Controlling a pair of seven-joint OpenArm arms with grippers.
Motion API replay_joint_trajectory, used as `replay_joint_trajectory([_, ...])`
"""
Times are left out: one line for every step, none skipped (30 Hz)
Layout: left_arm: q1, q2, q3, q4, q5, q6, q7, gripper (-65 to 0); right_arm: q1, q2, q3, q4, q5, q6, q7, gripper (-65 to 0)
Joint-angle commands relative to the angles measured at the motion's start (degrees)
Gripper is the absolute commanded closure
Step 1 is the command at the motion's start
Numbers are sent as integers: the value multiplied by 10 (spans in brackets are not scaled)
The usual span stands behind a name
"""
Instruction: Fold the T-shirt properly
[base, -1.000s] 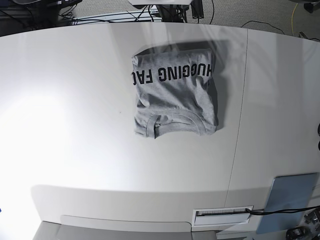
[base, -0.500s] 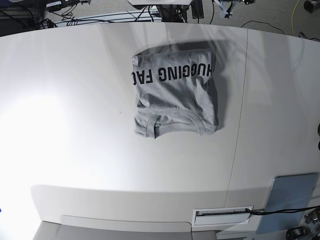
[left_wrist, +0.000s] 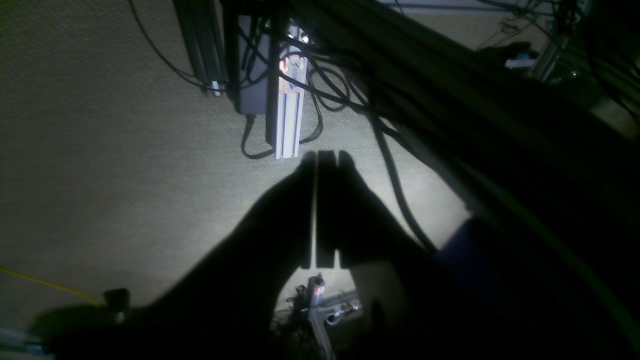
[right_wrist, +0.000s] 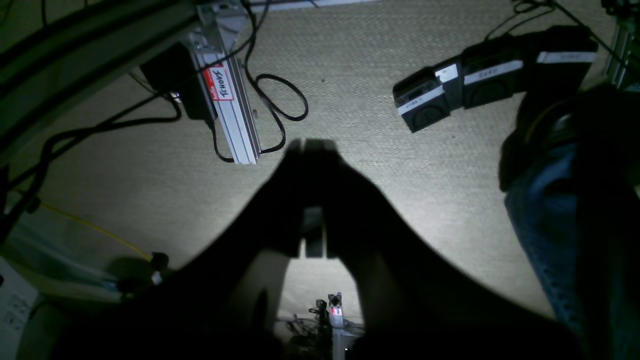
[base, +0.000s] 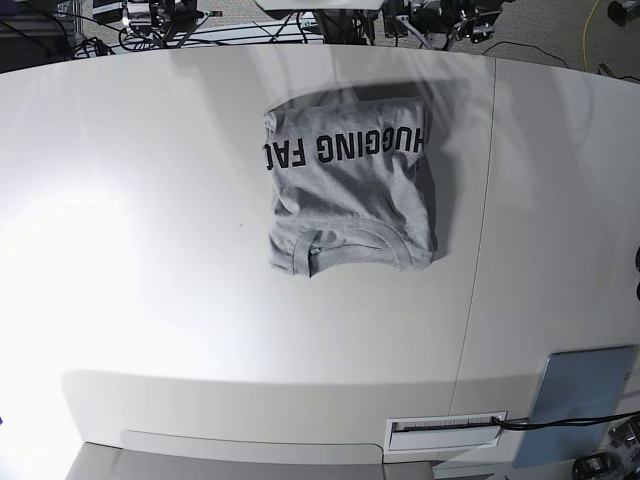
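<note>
The T-shirt (base: 350, 190) lies folded into a compact grey rectangle on the far middle of the white table (base: 150, 260). Its black lettering faces up and its ribbed collar is on the near edge. Neither gripper touches it. Both arms hang beyond the table's far edge, and only bits of them show in the base view, the left arm (base: 450, 14) and the right arm (base: 150, 12). In the left wrist view my left gripper (left_wrist: 326, 156) is a dark silhouette over the carpet, shut and empty. My right gripper (right_wrist: 311, 144) is likewise shut on nothing above the floor.
A flat blue-grey pad (base: 585, 395) lies at the table's near right corner, with a white slotted box (base: 445, 430) beside it. Below the grippers are carpet, an aluminium rail (left_wrist: 290, 115), cables, black boxes (right_wrist: 450, 95) and a jeans-clad leg (right_wrist: 560, 225).
Parts of both arms have come into the base view at the table's far edge. The folded T-shirt has not moved.
</note>
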Motion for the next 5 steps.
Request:
replay_joint_trajectory([2,-3,-1,0,-1,-4,3,0,0,6,1,2,2,2,-3,0])
replay_joint_trajectory([2,-3,-1,0,-2,-4,5,0,0,6,1,2,2,2,-3,0])
replay_joint_trajectory([2,-3,-1,0,-2,-4,6,0,-1,6,1,2,2,2,-3,0])
replay_joint_trajectory([4,-3,-1,0,-1,-4,7,0,-1,6,1,2,2,2,-3,0])
replay_joint_trajectory([4,-3,-1,0,-1,-4,7,0,0,6,1,2,2,2,-4,0])
